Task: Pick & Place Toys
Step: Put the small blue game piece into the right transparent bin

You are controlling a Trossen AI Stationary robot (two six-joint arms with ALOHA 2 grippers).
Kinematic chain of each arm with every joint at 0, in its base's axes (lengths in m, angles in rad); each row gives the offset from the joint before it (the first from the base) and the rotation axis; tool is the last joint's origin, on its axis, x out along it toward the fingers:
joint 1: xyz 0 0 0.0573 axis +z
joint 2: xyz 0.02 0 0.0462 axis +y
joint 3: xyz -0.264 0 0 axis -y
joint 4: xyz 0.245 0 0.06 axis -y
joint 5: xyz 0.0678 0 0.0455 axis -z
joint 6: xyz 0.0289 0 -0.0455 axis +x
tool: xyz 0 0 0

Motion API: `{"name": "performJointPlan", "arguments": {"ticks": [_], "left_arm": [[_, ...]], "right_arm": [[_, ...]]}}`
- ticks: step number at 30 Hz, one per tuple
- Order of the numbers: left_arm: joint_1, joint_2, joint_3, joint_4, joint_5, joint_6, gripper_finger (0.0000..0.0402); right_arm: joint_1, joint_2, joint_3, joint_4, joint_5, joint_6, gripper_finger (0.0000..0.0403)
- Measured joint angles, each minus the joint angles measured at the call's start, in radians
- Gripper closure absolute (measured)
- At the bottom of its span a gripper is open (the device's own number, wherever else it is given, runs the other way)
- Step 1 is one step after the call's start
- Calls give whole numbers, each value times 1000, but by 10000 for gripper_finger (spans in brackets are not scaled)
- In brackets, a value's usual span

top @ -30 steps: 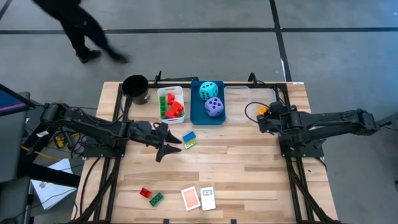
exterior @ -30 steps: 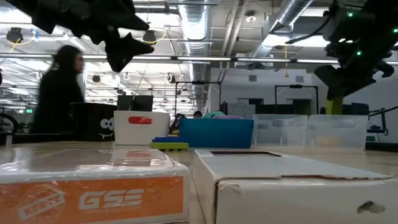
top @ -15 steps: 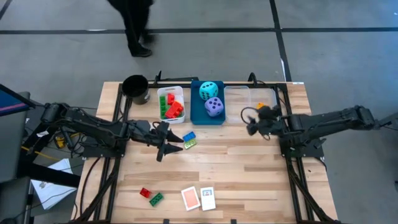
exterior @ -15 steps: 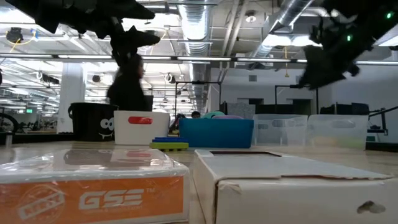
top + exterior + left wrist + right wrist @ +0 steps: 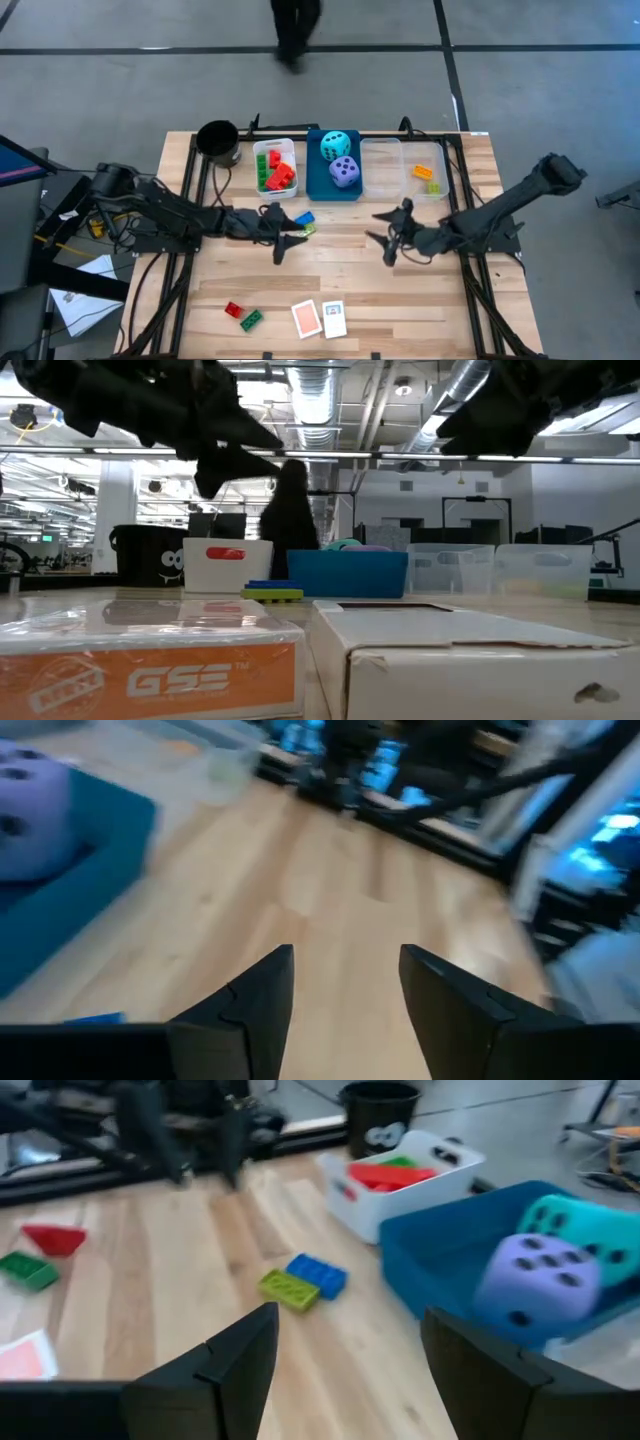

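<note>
Because the blue brick (image 5: pixel 305 217) and green brick (image 5: pixel 307 230) lie loose on the tabletop (image 5: pixel 400 300), both empty pincers, left (image 5: pixel 283 243) and right (image 5: pixel 386 236), hover nearby, jaws apart.

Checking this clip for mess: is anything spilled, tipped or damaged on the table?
Nothing stands out. The small blue plastic brick and yellow-green plastic brick, red brick, green brick and two small card boxes lie loose on the wooden table, simply unsorted.

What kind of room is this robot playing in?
Probably a robot lab or workshop: a wooden table in a metal frame, bare pipes and ducts on the ceiling, and a person walking past behind it.
</note>
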State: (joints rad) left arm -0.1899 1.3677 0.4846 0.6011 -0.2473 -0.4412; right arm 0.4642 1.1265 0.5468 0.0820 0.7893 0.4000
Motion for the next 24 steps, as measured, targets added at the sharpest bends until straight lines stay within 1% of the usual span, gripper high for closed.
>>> {"name": "performJointPlan", "arguments": {"ticks": [5,8,13,18,21,24], "left_arm": [[-3,38,1,8,-199,50,236],[-3,62,2,6,-264,63,243],[-3,111,1,4,-268,62,252],[0,168,2,6,-261,64,248],[0,198,2,5,-260,64,236],[0,220,2,-7,-261,65,215]], "right_arm": [[28,137,0,84,-6,16,163],[30,228,0,141,-6,19,163],[25,388,0,307,-11,15,163],[22,518,2,464,-63,-11,163],[14,562,18,486,-98,-16,163],[1,587,41,487,-136,-19,163]]}}
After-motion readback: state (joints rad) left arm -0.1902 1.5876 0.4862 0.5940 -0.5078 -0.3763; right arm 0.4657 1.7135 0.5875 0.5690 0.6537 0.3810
